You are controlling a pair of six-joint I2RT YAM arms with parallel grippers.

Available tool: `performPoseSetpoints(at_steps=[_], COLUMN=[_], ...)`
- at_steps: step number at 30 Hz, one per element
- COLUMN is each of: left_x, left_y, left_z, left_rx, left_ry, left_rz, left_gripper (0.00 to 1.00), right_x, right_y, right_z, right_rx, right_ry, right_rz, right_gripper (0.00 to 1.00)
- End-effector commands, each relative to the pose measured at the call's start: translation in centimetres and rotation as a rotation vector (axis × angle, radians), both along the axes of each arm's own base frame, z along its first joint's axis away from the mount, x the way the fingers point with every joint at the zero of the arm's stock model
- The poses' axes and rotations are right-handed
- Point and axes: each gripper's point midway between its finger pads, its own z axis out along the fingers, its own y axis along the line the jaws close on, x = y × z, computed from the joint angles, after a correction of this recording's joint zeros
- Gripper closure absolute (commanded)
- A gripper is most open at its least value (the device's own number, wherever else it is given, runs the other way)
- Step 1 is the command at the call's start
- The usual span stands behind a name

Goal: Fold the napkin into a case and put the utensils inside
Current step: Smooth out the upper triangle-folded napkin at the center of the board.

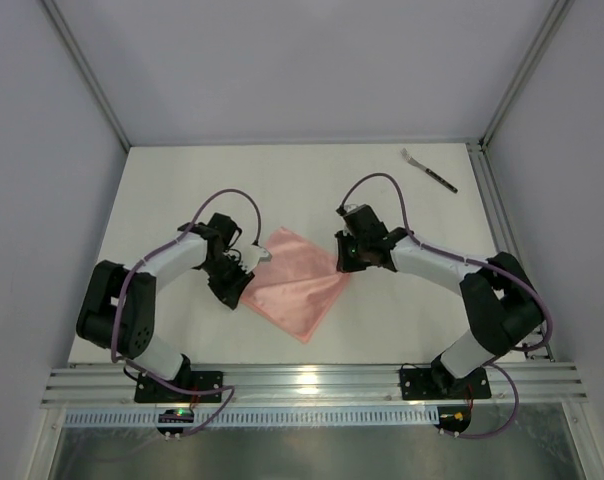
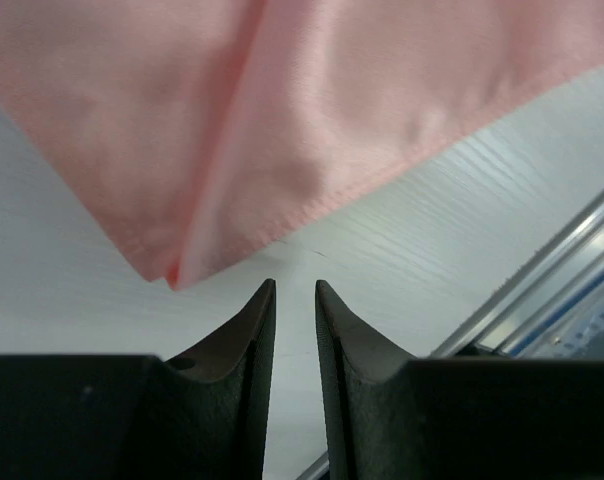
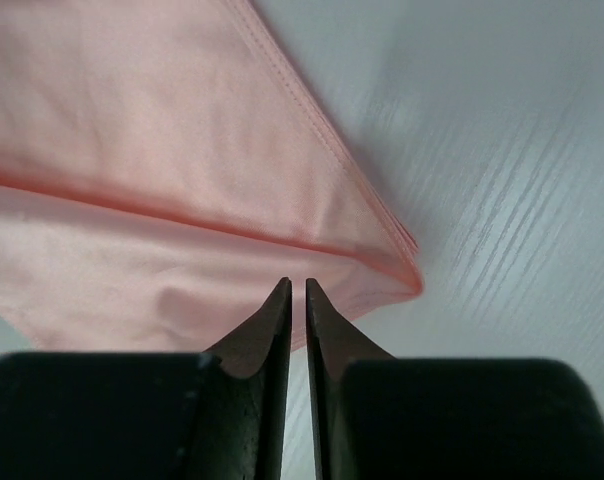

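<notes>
The salmon-pink napkin [image 1: 297, 285] lies folded over on itself in the middle of the white table, turned like a diamond. My left gripper [image 1: 252, 262] is at its left edge. In the left wrist view the jaws [image 2: 294, 285] stand a little apart and empty, just short of the napkin's layered corner [image 2: 332, 100]. My right gripper [image 1: 344, 262] is at the napkin's right corner. In the right wrist view its tips [image 3: 298, 282] are almost together with nothing between them, over the napkin's folded edge [image 3: 132, 150]. The fork [image 1: 429, 170] lies at the far right back, away from both grippers.
An aluminium rail [image 1: 312, 380] runs along the near table edge and also shows in the left wrist view [image 2: 542, 290]. Frame posts stand at the back corners, and grey walls close in the sides.
</notes>
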Motion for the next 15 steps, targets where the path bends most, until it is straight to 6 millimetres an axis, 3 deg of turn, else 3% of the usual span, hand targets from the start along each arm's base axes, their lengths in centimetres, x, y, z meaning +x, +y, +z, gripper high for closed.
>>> performPoseSetpoints(at_steps=[1,4,7,12,15], left_x=[-1.2,-3.0,-2.1,4.7,6.4], left_y=[-1.9,-2.7,-2.9,-1.4,-0.3], left_z=[3.8,5.7,6.2,4.8,4.4], left_rx=[-0.159,-0.246,-0.249,-0.122,-0.084], left_ry=[-0.027,0.006,-0.027,-0.197,-0.219], left_rz=[-0.121,-0.191,-0.156,0.122,0.197], left_gripper=[0.75,0.73,0.73,0.69,0.65], right_x=[1.1,0.8,1.3,1.5,1.7], right_y=[0.1,-0.6,-2.6,-3.2,-2.9], right_z=[4.4,4.7,3.7,1.9,1.5], right_rx=[0.026,0.017,-0.024,0.037,0.053], right_ry=[-0.104,-0.106,-0.089,-0.022,-0.017], right_rz=[0.015,-0.012,-0.112,-0.147,-0.138], right_gripper=[0.86,0.82,0.74,0.62,0.62])
